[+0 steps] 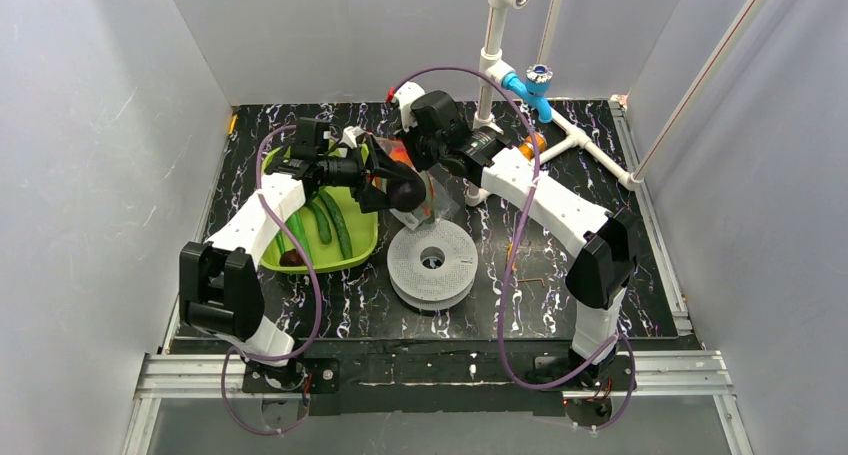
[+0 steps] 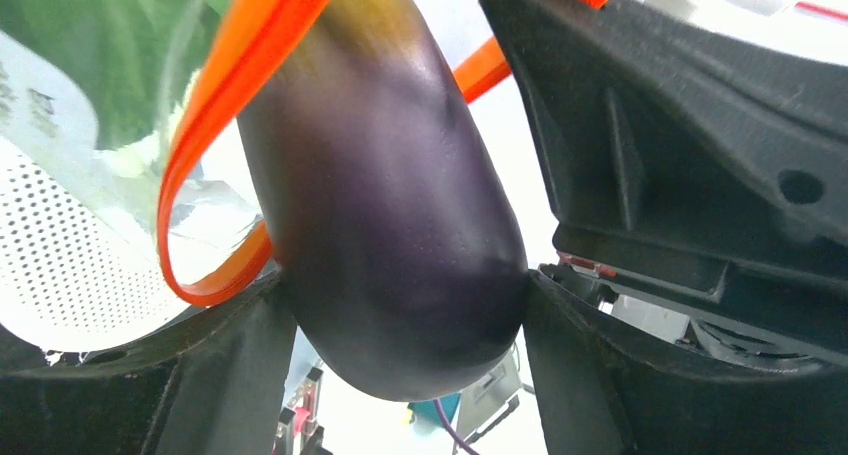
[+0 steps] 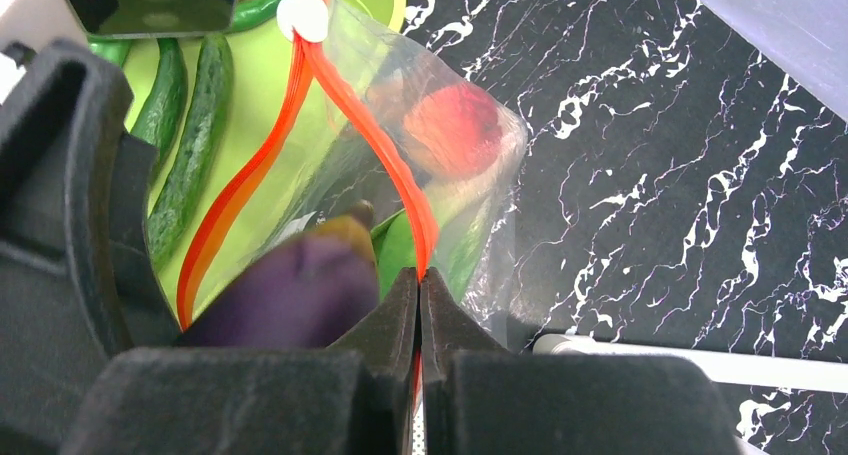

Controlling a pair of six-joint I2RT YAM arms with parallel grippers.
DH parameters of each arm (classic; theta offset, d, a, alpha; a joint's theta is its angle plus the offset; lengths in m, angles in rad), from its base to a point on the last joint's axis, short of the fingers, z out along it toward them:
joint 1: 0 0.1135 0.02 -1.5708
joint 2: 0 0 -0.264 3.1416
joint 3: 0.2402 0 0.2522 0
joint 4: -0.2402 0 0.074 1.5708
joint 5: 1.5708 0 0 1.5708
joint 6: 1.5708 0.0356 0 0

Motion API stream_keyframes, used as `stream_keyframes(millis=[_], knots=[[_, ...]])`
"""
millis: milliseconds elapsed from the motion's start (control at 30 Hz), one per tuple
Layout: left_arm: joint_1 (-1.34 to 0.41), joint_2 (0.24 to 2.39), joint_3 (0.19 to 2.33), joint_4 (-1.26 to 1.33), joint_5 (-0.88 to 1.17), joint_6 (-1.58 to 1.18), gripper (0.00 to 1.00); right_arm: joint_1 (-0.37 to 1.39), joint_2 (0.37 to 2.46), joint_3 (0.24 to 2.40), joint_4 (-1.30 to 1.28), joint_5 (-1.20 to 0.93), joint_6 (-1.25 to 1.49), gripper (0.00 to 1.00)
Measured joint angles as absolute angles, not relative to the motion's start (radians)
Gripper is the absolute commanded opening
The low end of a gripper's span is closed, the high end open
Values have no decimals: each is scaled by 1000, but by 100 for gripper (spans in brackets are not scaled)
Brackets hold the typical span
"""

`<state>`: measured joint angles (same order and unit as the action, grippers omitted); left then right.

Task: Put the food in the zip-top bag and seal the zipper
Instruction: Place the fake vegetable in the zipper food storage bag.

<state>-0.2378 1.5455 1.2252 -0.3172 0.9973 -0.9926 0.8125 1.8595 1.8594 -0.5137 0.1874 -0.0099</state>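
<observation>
My left gripper [image 2: 402,287] is shut on the purple eggplant [image 2: 390,225], gripping its rounded end from both sides. The eggplant's other end pokes into the open mouth of the clear zip-top bag [image 3: 470,205], and the orange-red zipper [image 2: 215,125] loops around it. My right gripper [image 3: 418,280] is shut on one side of the zipper [image 3: 400,175] and holds the bag up above the table. Inside the bag lie a red round fruit [image 3: 455,130] and a green leafy piece [image 3: 398,247]. In the top view the eggplant [image 1: 405,190] sits between both grippers.
A lime green tray [image 1: 355,245] at the left holds long green cucumbers [image 1: 335,225] and a small dark piece [image 1: 292,258]. A white perforated disc [image 1: 432,260] lies just below the bag. White pipework [image 1: 490,55] with a blue valve [image 1: 530,85] stands at the back right.
</observation>
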Motion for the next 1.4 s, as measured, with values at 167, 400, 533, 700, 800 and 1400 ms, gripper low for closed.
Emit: stream_keyframes(millis=[167,400,533,700,800,1400], knots=[[-214,1559,1260,-338,953,-998,61,814,1860,1856,-514,187,-14,1],[-202,1583,1333,-395,887,-940,81,814,1860,1856,-513,188,-23,1],[-202,1583,1371,-438,860,-896,82,814,1860,1856,-514,188,-28,1],[-202,1580,1385,-481,824,-848,94,814,1860,1856,-513,187,-30,1],[-202,1579,1385,-501,808,-828,98,814,1860,1856,-514,187,-30,1],[-195,1366,1378,-668,640,-622,90,814,1860,1857,-517,208,-30,1]])
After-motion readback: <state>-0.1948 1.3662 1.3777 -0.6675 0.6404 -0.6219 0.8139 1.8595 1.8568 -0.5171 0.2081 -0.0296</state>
